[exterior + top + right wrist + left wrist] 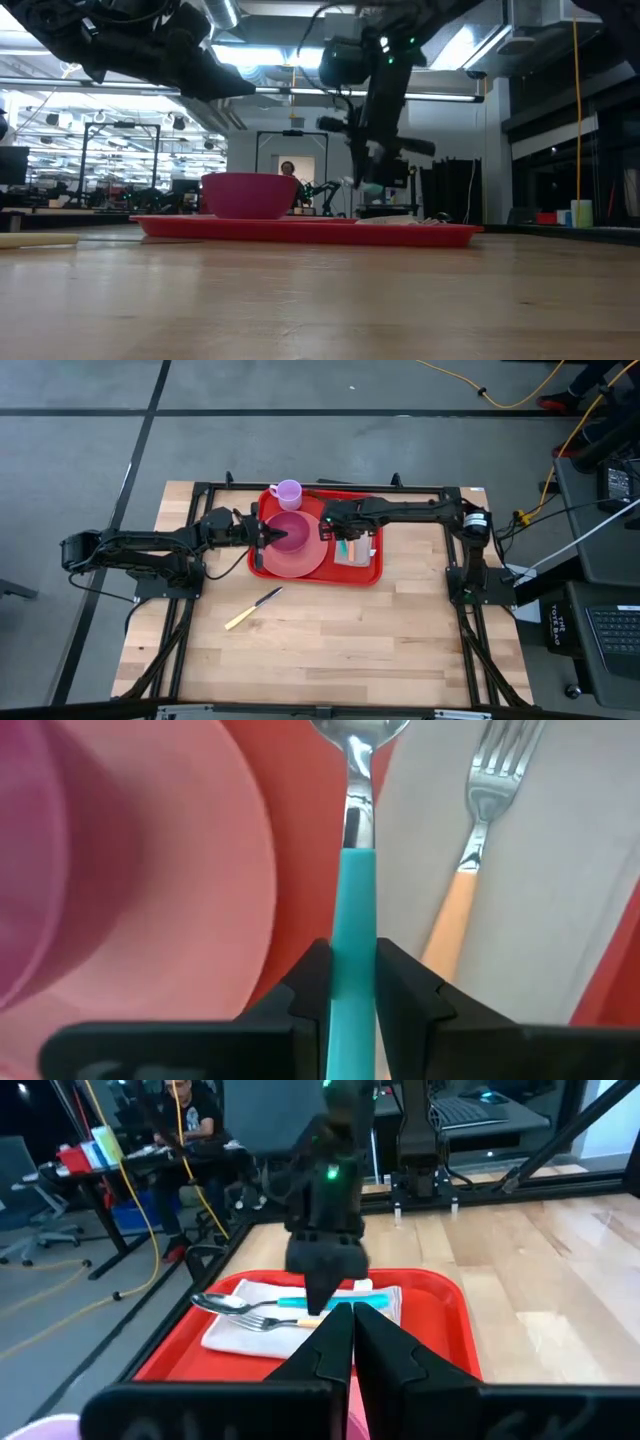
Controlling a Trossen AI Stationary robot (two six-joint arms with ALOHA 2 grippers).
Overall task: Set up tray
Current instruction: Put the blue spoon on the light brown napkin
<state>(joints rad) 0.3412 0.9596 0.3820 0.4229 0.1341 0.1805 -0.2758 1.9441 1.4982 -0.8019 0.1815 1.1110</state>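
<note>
Two arms meet over the tray (373,573), the biggest thing on the table, which lies directly beneath both grippers near the far middle of the tabletop. On it, from large to small: a round pink plate (296,560) under the left gripper (264,536), a magenta bowl (289,532) on that plate just ahead of the left fingertips, a white napkin (354,554) below the right gripper (343,542), and a purple cup (288,491) off to the far side of both.

The right gripper is clamped on the teal handle of a spoon (352,880), with the steel bowl of the spoon pointing straight out ahead of its fingers. The spoon's long axis runs in line with the gripper and alongside a fork (470,850) with an orange handle, which lies on the napkin just beside it. The plate sits on the other side of the spoon.

The left gripper has its fingers pressed together and holds nothing. A yellow-handled knife (254,609) lies off the tray on bare wood, nearer the left gripper than the right, and angled toward the tray, so it is probably the left arm's piece to fetch
</note>
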